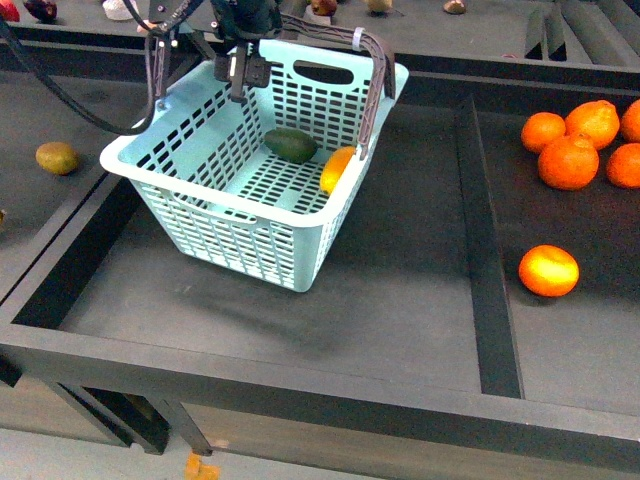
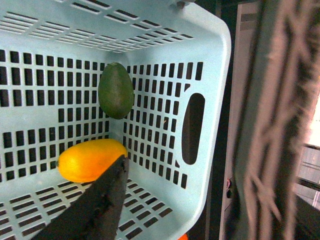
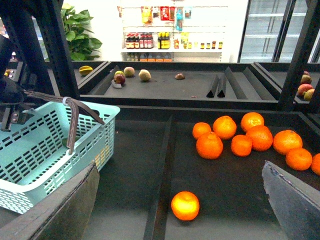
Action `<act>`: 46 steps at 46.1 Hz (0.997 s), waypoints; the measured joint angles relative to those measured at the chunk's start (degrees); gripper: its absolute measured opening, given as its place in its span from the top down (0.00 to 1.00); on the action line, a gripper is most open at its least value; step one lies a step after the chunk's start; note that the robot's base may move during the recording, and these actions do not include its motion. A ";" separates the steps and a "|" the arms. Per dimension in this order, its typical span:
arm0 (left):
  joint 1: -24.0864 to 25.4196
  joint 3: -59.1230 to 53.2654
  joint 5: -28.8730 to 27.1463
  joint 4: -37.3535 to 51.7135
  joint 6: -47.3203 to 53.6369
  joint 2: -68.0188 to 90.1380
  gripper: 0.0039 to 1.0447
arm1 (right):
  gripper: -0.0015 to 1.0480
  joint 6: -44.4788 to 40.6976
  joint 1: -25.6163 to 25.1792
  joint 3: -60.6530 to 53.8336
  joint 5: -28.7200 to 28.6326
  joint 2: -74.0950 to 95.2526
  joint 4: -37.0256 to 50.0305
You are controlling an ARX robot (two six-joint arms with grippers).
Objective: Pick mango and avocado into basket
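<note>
The light teal basket stands in the middle bin. Inside it lie the dark green avocado and, beside it against the right wall, the yellow-orange mango. My left gripper holds the raised basket handle above the basket's far side, apart from both fruits. In the left wrist view one dark finger overlaps the mango; the avocado rests further in, by the basket wall. My right gripper is open and empty over the orange bin, out of the front view.
A pile of oranges fills the right bin, with one loose orange nearer the front. A raised divider separates the bins. A yellow-green fruit lies at far left. Brown handles arch over the basket.
</note>
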 joint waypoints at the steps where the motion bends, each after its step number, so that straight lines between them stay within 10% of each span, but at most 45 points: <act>1: 0.00 -2.47 -0.13 0.31 0.00 -1.86 0.34 | 0.07 0.00 0.00 0.00 0.00 0.00 0.00; 7: 0.46 -18.93 -0.33 5.33 -0.02 -15.08 0.05 | 0.07 0.00 0.00 0.00 -0.02 0.00 0.00; 25: 19.39 -74.12 3.85 25.11 20.33 -62.16 0.07 | 0.07 0.00 0.00 0.00 -0.02 0.00 0.00; 35: 32.50 -85.88 9.46 26.05 36.70 -79.97 0.07 | 0.07 0.00 0.00 0.00 0.00 0.00 0.00; 43: 32.68 -86.55 10.36 26.10 40.48 -80.06 0.07 | 0.07 0.00 0.00 0.00 0.00 0.00 0.00; 46: 33.57 -89.85 19.61 34.60 47.54 -80.30 0.14 | 0.07 0.00 0.00 0.00 0.00 0.00 0.00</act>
